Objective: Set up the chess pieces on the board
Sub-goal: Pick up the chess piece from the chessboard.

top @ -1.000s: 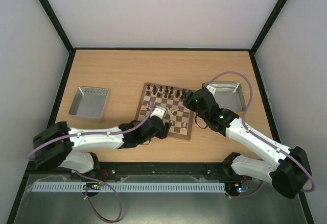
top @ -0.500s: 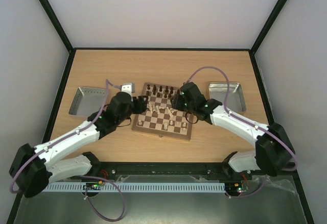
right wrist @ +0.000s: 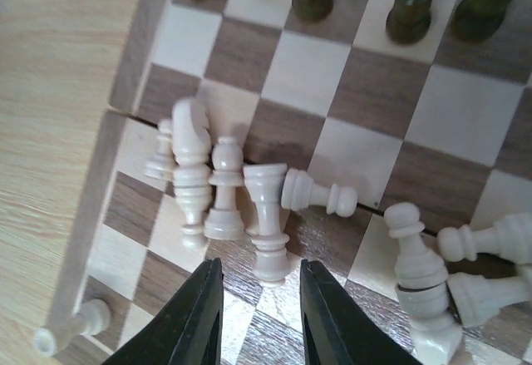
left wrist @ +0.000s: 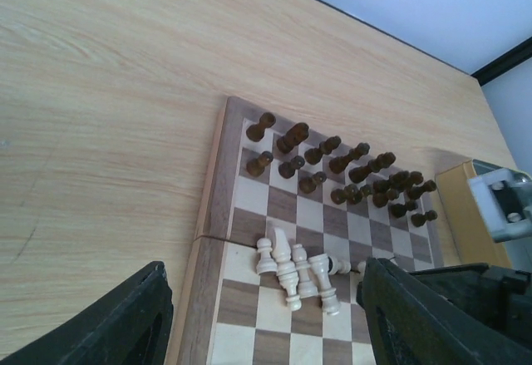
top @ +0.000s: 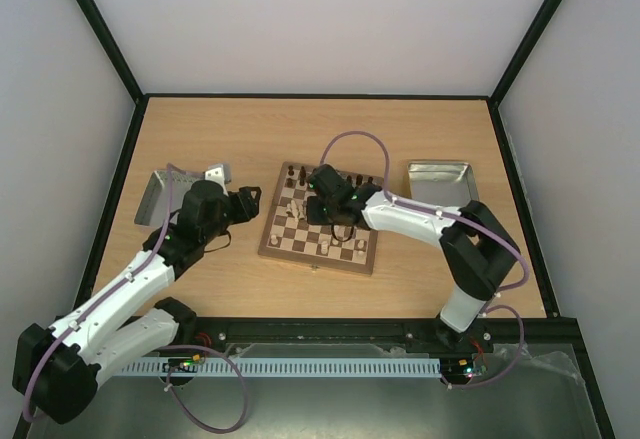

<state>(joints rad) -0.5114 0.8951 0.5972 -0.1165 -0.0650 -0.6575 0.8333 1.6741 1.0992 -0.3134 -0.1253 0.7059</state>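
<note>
Arms traded places within the second: the right gripper (right wrist: 259, 280) swung over the cream pieces (right wrist: 223, 184) clustered by the board's (top: 318, 257) left edge, jaws drawn narrow and empty, while the left gripper (top: 246, 199), wide and empty, backed off, suggesting a pickup.

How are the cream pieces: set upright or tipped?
Some tipped: a pawn lies sideways on the board; the bunched others do too.
</note>
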